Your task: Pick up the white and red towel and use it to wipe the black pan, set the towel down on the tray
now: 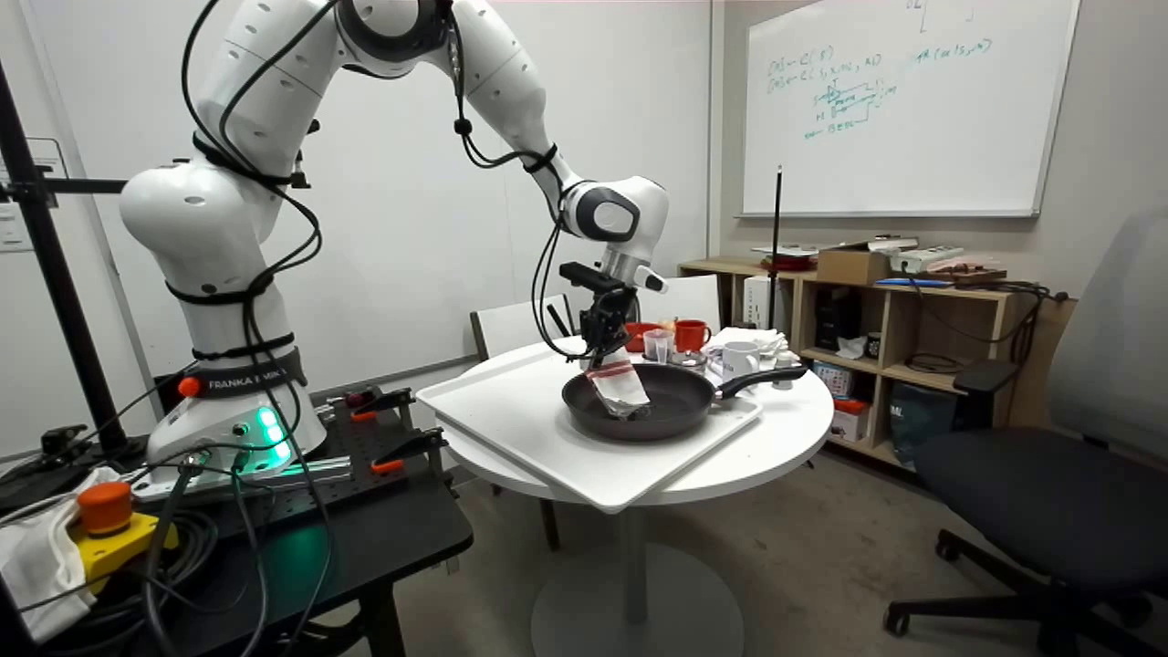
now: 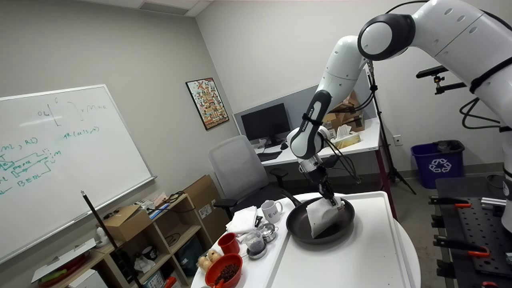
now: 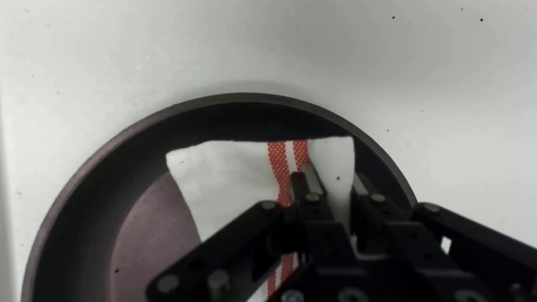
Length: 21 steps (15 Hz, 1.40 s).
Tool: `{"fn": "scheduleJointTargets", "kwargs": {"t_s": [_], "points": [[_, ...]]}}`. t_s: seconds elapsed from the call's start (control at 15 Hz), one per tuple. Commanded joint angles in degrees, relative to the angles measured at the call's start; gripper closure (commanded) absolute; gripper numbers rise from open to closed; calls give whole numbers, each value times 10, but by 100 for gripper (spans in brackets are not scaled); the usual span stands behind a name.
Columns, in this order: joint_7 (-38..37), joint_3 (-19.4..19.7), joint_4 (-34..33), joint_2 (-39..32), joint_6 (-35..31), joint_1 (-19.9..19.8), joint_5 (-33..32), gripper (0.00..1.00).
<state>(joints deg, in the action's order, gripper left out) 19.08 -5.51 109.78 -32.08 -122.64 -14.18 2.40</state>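
Note:
The black pan (image 1: 684, 401) rests on the white tray (image 1: 511, 412), as both exterior views show; the pan (image 2: 296, 227) and tray (image 2: 328, 264) also show there. The white and red towel (image 1: 622, 391) hangs from my gripper (image 1: 602, 352) down into the pan. In the wrist view the towel (image 3: 226, 176) has red stripes, and a folded part of it lies between my fingers (image 3: 334, 180), which are closed on it. The pan's bare inside (image 3: 151, 222) shows to the left of the towel. The gripper is over the pan, near its rim. The towel's lower edge is partly hidden.
The pan's handle (image 1: 762, 379) points away over the table. Beside the tray stand a white mug (image 2: 271, 211), folded white cloths (image 2: 242, 220), a red mug (image 2: 229, 243), a clear cup (image 2: 254, 241) and a red bowl (image 2: 224, 269). The round white table (image 1: 803, 411) lies beneath.

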Motion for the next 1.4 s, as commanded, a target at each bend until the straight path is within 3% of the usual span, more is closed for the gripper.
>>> {"fn": "scheduleJointTargets", "kwargs": {"t_s": [0.0, 0.27, 0.47, 0.6, 0.93, 1.33], "points": [[17, 22, -78, -47, 73, -3, 36, 96], [21, 31, -144, -101, 123, -12, 55, 96], [-7, 39, -174, -141, 101, -7, 58, 96], [-29, 47, -163, -153, 41, 5, 49, 96], [-66, 73, -67, -153, -196, 54, -6, 96], [-141, 123, 40, -128, -369, 130, -99, 96]]}}
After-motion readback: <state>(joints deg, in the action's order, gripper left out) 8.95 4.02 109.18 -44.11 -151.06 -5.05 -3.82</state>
